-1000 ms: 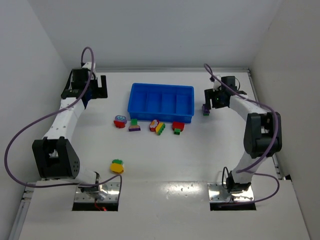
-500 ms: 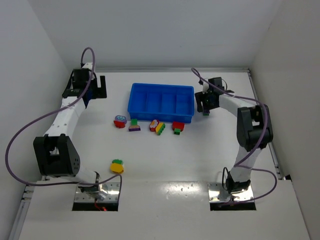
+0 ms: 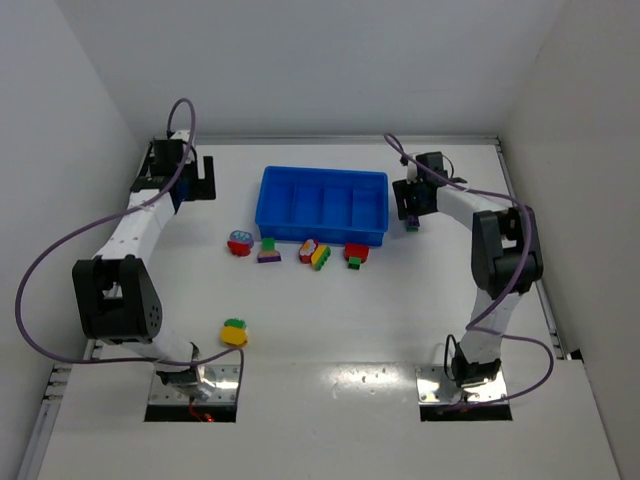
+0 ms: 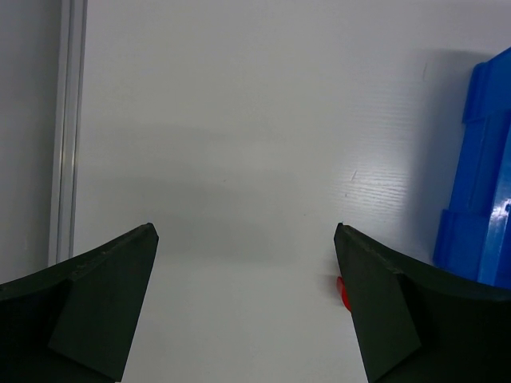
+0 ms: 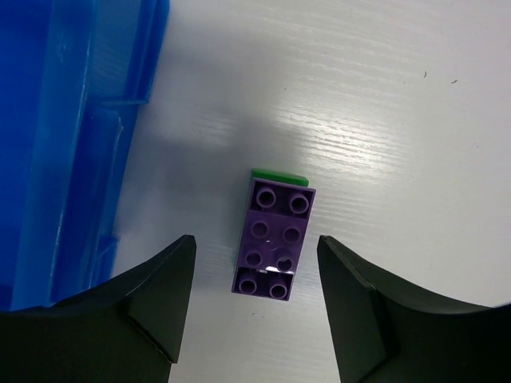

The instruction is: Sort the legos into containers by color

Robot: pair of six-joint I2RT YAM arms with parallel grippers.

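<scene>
The blue tray (image 3: 322, 236) with four compartments sits at the table's middle back; its wall also shows in the right wrist view (image 5: 72, 144) and the left wrist view (image 4: 479, 183). A purple brick on a green one (image 5: 273, 238) lies on the table just right of the tray, also seen from above (image 3: 412, 223). My right gripper (image 5: 255, 243) is open and hangs over this brick, one finger on each side. My left gripper (image 4: 246, 231) is open and empty at the far left (image 3: 205, 178). A row of bricks lies in front of the tray: red (image 3: 240, 243), green-purple (image 3: 268, 251), red-yellow (image 3: 315, 253), red-green (image 3: 355, 255).
A yellow and green brick (image 3: 234, 332) lies near the left arm's base. A red sliver (image 4: 342, 292) shows beside the left gripper's right finger. White walls close in on the left, right and back. A metal rail (image 4: 68, 128) runs along the table's left edge.
My right gripper has swung left toward the tray's right end and now hangs over the purple-green brick. The left arm has shifted slightly. The bricks have not moved.
</scene>
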